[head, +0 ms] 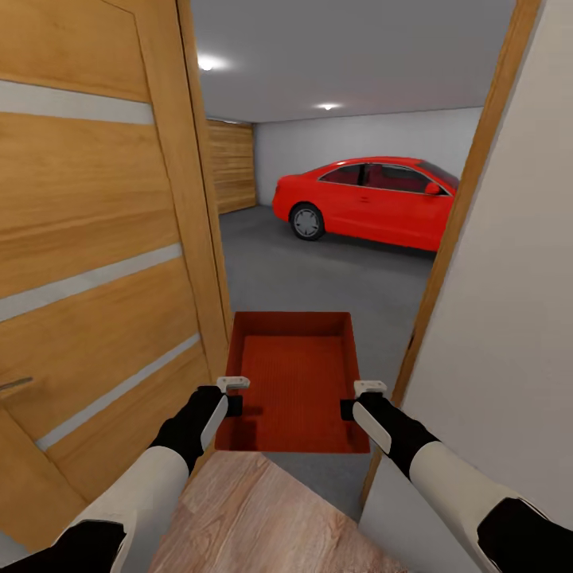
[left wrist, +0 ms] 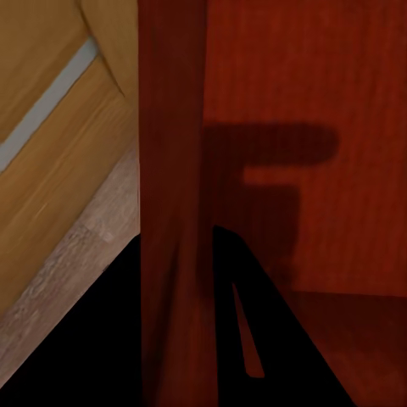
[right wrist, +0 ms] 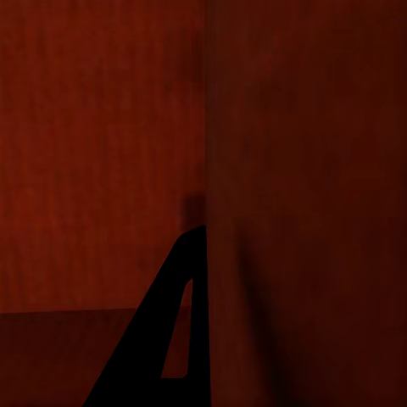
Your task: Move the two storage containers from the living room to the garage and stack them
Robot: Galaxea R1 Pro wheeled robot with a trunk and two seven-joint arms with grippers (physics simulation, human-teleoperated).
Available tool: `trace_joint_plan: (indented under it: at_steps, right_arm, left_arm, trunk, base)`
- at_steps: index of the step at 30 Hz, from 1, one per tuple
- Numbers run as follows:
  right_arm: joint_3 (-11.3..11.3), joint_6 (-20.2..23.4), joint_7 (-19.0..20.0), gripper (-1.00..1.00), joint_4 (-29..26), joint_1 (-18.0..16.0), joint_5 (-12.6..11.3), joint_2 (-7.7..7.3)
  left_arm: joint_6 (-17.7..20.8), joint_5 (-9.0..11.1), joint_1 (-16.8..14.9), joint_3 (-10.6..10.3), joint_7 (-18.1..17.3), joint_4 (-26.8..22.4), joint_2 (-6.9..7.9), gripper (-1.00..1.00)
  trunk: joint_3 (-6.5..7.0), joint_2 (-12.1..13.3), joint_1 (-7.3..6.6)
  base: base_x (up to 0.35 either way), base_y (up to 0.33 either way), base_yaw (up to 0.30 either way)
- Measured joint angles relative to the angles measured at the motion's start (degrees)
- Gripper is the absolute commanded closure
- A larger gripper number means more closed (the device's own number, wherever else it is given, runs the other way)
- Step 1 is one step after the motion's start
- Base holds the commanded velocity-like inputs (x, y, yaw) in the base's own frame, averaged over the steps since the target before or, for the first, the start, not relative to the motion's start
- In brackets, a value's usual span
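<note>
Ahead of you a doorway opens onto the garage point(head: 350, 135): white walls, two lit ceiling lights, a wood-panelled door at the far left, and one red coupe point(head: 368, 200) parked on the dark grey floor point(head: 318, 278). An open wooden door point(head: 95, 239) with pale stripes stands on your left, a white wall on your right, and light wood-plank flooring point(head: 263, 517) lies under you at the threshold.

You have one storage container point(head: 296, 382) in view, red-orange, lidless and empty, carried level between your two arms, out over the grey floor just past the planks. The left gripper point(head: 234, 404) clamps the container's left wall near the corner closest to you, and the left wrist view shows that wall point(left wrist: 170, 212) running between the dark fingers point(left wrist: 246, 322), one inside the box and one outside. The right gripper point(head: 348, 408) grips the right wall the same way, with the wall point(right wrist: 280, 212) beside its inner finger point(right wrist: 165, 339). Both sets of jaws are closed down onto the thin walls.
</note>
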Motion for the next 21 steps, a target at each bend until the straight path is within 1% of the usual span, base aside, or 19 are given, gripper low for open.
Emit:
trace_joint_plan:
  at_steps: [3, 4, 21]
  right_arm:
    - [0.0, 0.01, -0.03, 1.0, 0.0, 0.0, -0.01, 0.01]
    - [-0.01, 0.06, -0.05, 1.0, 0.0, 0.0, -0.02, 0.02]
    - [-0.17, 0.39, -0.02, 1.0, -0.01, 0.01, 0.04, 0.03]
  left_arm:
    - [0.01, 0.02, 0.0, 0.0, 0.0, 0.0, 0.01, 1.0]
    - [0.04, 0.03, 0.0, 0.0, 0.0, 0.01, 0.01, 1.0]
    - [0.35, 0.0, -0.01, 0.05, 0.01, 0.0, -0.01, 1.0]
  trunk:
    - [0.0, 0.0, 0.0]
    - [0.0, 0.0, 0.0]
    - [0.0, -0.01, -0.02]
  base:
    - [0.002, 0.0, -0.241]
    - [0.163, 0.171, -0.051]
    - [0.208, 0.231, -0.004]
